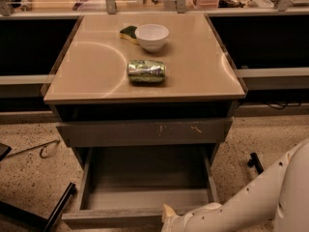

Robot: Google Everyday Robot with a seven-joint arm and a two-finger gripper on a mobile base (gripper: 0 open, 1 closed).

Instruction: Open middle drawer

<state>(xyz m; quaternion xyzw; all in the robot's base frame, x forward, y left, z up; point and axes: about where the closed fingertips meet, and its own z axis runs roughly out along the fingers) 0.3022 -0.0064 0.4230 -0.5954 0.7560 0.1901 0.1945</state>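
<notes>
The tan table (91, 76) carries a white bowl (152, 36), a sponge (128, 32) just beside it and a green can (146, 71) on its side; the gripper (168, 212) is low at the open drawer's (111, 219) front.
</notes>
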